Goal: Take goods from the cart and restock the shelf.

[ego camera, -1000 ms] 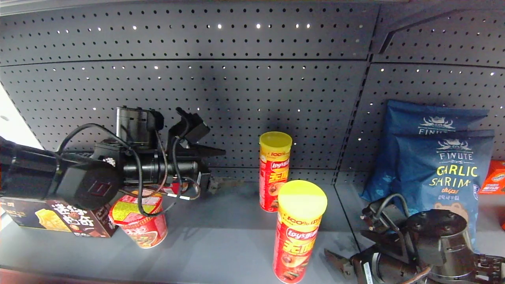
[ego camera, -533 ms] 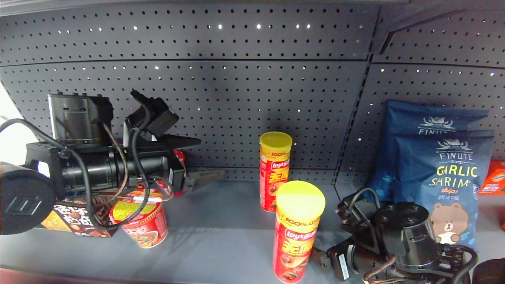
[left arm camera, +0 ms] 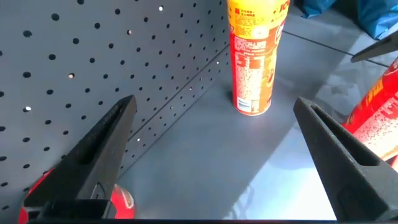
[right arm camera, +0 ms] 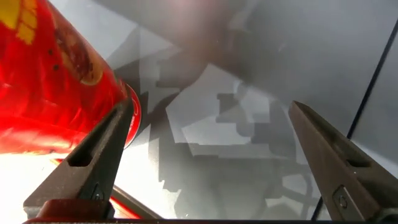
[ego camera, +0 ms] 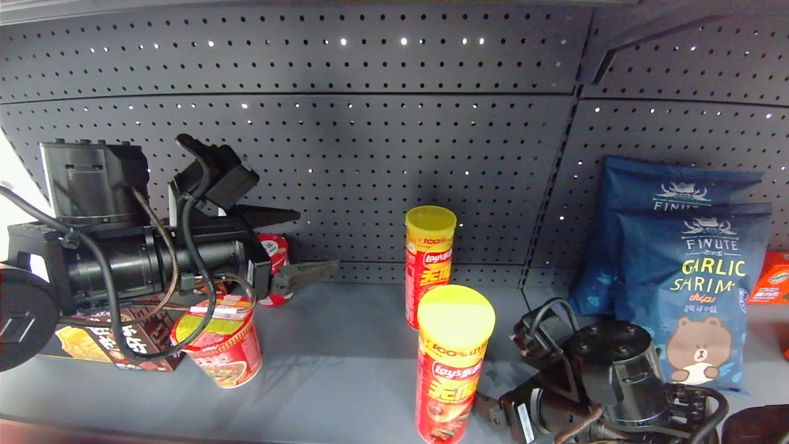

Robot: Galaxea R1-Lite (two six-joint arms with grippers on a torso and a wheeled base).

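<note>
Two red chip cans with yellow lids stand on the grey shelf (ego camera: 345, 370): the back can (ego camera: 429, 265) (left arm camera: 255, 56) by the pegboard and the front can (ego camera: 453, 364) near the shelf's edge. My left gripper (ego camera: 318, 240) (left arm camera: 214, 102) hovers open at the left, holding nothing. A small red cup (ego camera: 274, 262) (left arm camera: 118, 199) stands by the pegboard just behind it. Low at the right, my right gripper (ego camera: 487, 407) (right arm camera: 211, 104) is open, one finger beside the base of the front can (right arm camera: 50, 87), which lies outside the jaws.
A red noodle cup (ego camera: 219, 345) and a dark snack box (ego camera: 105, 348) sit under my left arm. Blue chip bags (ego camera: 684, 271) lean at the right, with an orange box (ego camera: 773, 277) beyond them. The shelf between the noodle cup and the cans is bare.
My left arm has drawn back to the left and risen, uncovering the small red cup. My right arm has moved left towards the front can, which has shifted slightly left.
</note>
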